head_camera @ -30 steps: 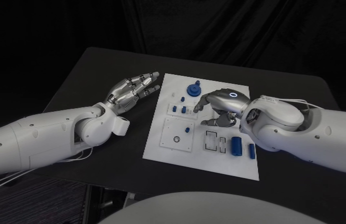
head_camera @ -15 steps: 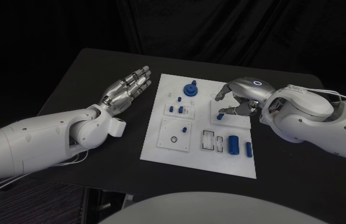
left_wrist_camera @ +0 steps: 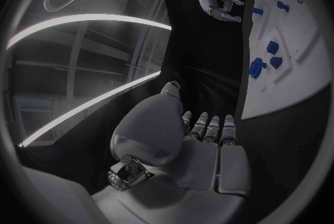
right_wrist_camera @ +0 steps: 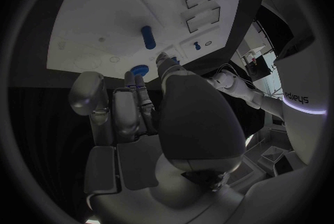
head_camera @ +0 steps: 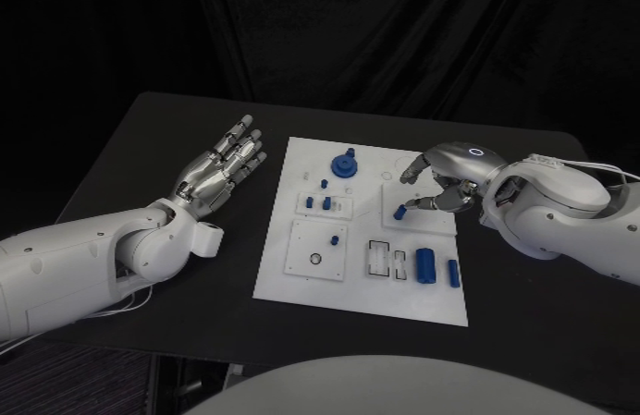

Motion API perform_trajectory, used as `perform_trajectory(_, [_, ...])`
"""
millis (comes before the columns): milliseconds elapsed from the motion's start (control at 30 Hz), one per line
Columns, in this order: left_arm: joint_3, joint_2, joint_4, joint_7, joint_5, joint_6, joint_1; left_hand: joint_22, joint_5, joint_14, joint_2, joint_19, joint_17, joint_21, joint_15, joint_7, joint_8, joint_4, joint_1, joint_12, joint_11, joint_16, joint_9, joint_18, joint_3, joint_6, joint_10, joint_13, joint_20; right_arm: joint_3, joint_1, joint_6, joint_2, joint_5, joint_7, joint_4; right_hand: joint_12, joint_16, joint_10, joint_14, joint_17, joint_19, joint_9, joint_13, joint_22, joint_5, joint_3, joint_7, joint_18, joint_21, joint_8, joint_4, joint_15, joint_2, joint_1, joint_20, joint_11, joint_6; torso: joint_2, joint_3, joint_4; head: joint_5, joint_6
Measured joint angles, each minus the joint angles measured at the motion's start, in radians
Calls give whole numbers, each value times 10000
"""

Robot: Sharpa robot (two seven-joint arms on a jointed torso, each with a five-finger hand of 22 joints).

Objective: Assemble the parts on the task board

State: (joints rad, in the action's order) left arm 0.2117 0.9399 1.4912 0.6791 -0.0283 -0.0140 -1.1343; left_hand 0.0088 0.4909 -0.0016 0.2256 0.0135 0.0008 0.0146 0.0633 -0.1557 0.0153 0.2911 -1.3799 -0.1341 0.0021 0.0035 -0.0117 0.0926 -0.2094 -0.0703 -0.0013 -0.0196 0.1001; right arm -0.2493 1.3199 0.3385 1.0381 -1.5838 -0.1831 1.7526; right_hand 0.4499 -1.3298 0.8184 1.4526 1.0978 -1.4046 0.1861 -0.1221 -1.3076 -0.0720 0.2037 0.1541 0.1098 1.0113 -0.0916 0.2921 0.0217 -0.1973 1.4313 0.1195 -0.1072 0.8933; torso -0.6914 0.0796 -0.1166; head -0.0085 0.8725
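Right hand [head_camera: 447,179] part open near blue part [head_camera: 400,212] over white task board [head_camera: 350,286]; left hand [head_camera: 217,164] spread, black table [head_camera: 160,147]

The black table [head_camera: 147,147] carries the white task board [head_camera: 301,281] at its middle.

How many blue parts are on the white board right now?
9: a gear at the far edge; four small parts beside it; one lone peg nearer; one piece at the right hand fingertips; two cylinders near-right. The hand may hide more.
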Motion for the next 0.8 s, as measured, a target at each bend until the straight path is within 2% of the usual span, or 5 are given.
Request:
perform_trajectory(133, [0, -6, -18, 0, 1, 33, 16, 14, 41, 19, 83, 17, 0, 0, 49, 54, 0, 0, -83, 0, -58, 0, -10, -2, 0, -52, 19, -1, 144, 0, -127, -28, -40, 28, -76, -79, 0, 27, 72, 0, -32, 0, -32, 13, 0, 69, -51, -20, -1, -56, 46, -25, 0, 0, 0, 0, 0, -20, 0, -8, 0, -1, 0])
perform_trajectory(233, [0, -8, -19, 0, 1, 46, 21, 14, 116, 19, 87, 17, 1, 0, 49, 54, 0, 0, -97, 0, -74, 0, -10, 158, 0, -52, 3, -1, 144, 0, -224, -52, -119, 40, -94, -146, -50, 50, 79, 0, -45, 0, -80, 28, 0, 69, -51, 1, -1, -57, 88, -25, 0, 0, 1, 0, 7, -108, 3, -6, -1, -1, 0])
perform_trajectory(400, [3, 10, -15, 0, 1, 51, 35, 14, 390, 19, 76, 17, 2, 0, 49, 390, 0, -157, -556, -58, -8, 0, -14, 158, 157, -120, 56, -6, 143, -3, -359, -89, -263, 57, -88, -267, -50, 50, 270, 0, -45, 0, -123, 30, 1, 69, 7, 1, 0, -57, 95, -82, 0, 17, 173, 0, 16, -108, 8, 4, 0, 20, 0])
perform_trajectory(600, [3, 45, 14, 0, 2, 37, 41, 14, 615, 19, -23, 17, 4, 0, 48, 1055, 59, -292, -745, -238, 483, 0, -93, 157, 293, -568, 107, -35, 143, 1, -566, -110, -407, 71, -50, -410, -233, 50, 500, 0, -22, -1, -220, 134, 1, -844, 244, 56, -1, -57, 95, -320, 0, 160, 667, -1, 38, 55, 13, 2, 10, 5, 0])
perform_trajectory(800, [1, 53, 34, 0, 2, 15, 45, 14, 628, 19, -23, 17, 7, 0, 48, 1146, 59, -270, -745, -352, 639, 0, -97, 156, 315, -638, 127, -49, 143, -1, -765, -108, -632, 76, 20, -588, -357, 50, 719, -1, 15, -36, -247, 206, 1, -1258, 451, 52, -2, -57, 95, -412, 0, 187, 824, -36, 41, 234, 16, -5, 6, -38, 0])
